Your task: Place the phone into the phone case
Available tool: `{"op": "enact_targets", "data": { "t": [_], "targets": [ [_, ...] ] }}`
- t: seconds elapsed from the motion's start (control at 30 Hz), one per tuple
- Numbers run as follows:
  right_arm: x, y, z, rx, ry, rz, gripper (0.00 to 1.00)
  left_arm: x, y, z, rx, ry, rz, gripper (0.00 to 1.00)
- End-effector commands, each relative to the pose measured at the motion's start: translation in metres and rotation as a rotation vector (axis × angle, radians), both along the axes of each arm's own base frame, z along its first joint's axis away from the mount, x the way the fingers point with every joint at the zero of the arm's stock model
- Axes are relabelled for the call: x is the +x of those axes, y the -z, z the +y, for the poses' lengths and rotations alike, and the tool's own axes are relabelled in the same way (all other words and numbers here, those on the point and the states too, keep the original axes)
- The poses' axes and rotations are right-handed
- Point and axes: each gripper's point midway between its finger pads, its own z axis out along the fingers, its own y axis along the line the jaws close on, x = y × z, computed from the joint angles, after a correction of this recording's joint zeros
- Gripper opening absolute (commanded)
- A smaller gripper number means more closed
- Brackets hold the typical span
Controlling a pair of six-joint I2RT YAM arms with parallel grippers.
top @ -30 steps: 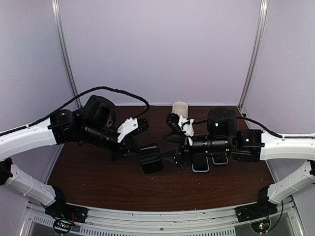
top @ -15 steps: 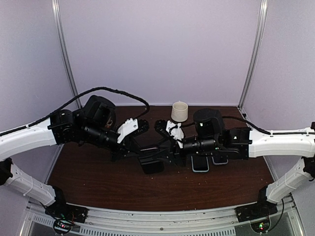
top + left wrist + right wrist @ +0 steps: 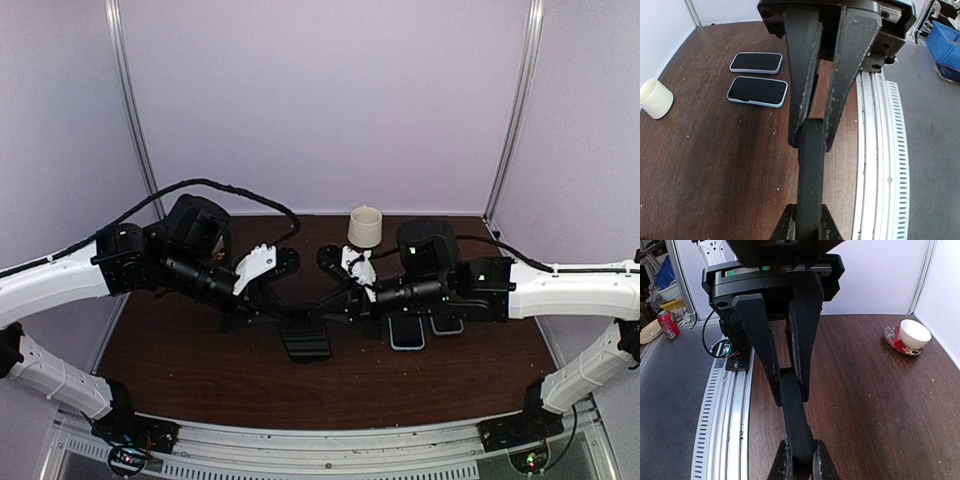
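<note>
The black case [image 3: 810, 185] shows only edge-on to both wrist cameras, a thin dark slab, so its open face is hidden and I cannot tell whether anything sits inside it. It hangs above the middle of the table [image 3: 715, 165], gripped from both ends. The left pincer [image 3: 810, 141] is closed almost fully, its two fingers pressed on either side of one end. The right pincer [image 3: 789, 385] is clamped just as tightly on the other end. In each wrist view the opposite pincer's fingertips are in full view. From above, the arms and their dark wrists cover much of the case, and only a flat black patch shows beneath them.

Two phones lie flat, side by side, on the right half of the table. The pale-blue-rimmed phone [image 3: 758, 91] is nearer the front edge and the grey-rimmed phone [image 3: 756, 62] lies just beside it. From above, the right arm partly covers both. A ribbed cream cup [image 3: 655, 98] stands upright near the back wall. A white teacup [image 3: 914, 333] sits on a red saucer [image 3: 900, 342] towards the left side.

The table is dark brown wood, scattered with pale specks. A perforated aluminium rail [image 3: 880, 150] runs along its near edge. Plain lilac walls [image 3: 320, 100] close in the back and sides. Beyond the rail are a grey floor, a red can [image 3: 669, 324] and blurred clutter.
</note>
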Motion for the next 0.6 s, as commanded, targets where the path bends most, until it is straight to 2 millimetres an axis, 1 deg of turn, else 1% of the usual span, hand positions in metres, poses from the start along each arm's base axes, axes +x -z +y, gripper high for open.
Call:
{"op": "enact_targets", "data": {
  "t": [0.0,0.03,0.07,0.1,0.13,0.2,0.23,0.3,0.4,0.47,0.53,0.57],
  "targets": [
    [-0.003,-0.043,-0.002,0.101,-0.008,-0.031,0.18,-0.001,-0.051,-0.013,-0.179,0.022,-0.071,0.00],
    [-0.002,-0.043,-0.003,0.100,-0.002,-0.034,0.41,-0.002,-0.055,-0.012,-0.188,0.025,-0.070,0.00],
    [-0.002,-0.039,-0.004,0.086,-0.002,-0.031,0.57,-0.003,-0.059,-0.012,-0.198,0.027,-0.075,0.00],
    [0.000,-0.031,-0.006,0.059,0.006,-0.028,0.67,-0.003,-0.063,-0.011,-0.209,0.029,-0.081,0.00],
    [0.002,-0.023,-0.007,0.033,0.017,-0.020,0.71,-0.004,-0.066,-0.010,-0.221,0.030,-0.087,0.00],
    [0.004,-0.005,-0.010,-0.012,0.036,0.006,0.72,-0.005,-0.072,-0.009,-0.239,0.030,-0.099,0.00],
    [0.005,0.003,-0.011,-0.027,0.043,0.023,0.71,-0.005,-0.072,-0.008,-0.241,0.032,-0.100,0.00],
    [0.004,0.013,-0.010,-0.043,0.041,0.060,0.63,-0.006,-0.071,-0.009,-0.240,0.033,-0.097,0.00],
    [0.002,0.016,-0.006,-0.042,0.031,0.091,0.46,-0.006,-0.070,-0.010,-0.239,0.038,-0.090,0.00],
    [0.000,0.013,-0.004,-0.026,0.017,0.092,0.31,-0.007,-0.070,-0.011,-0.240,0.041,-0.086,0.00],
    [0.000,0.009,-0.005,-0.016,0.017,0.086,0.09,-0.007,-0.071,-0.011,-0.241,0.042,-0.085,0.00],
    [0.001,0.008,-0.006,-0.012,0.022,0.083,0.01,-0.007,-0.071,-0.010,-0.240,0.041,-0.085,0.00]
  ]
}}
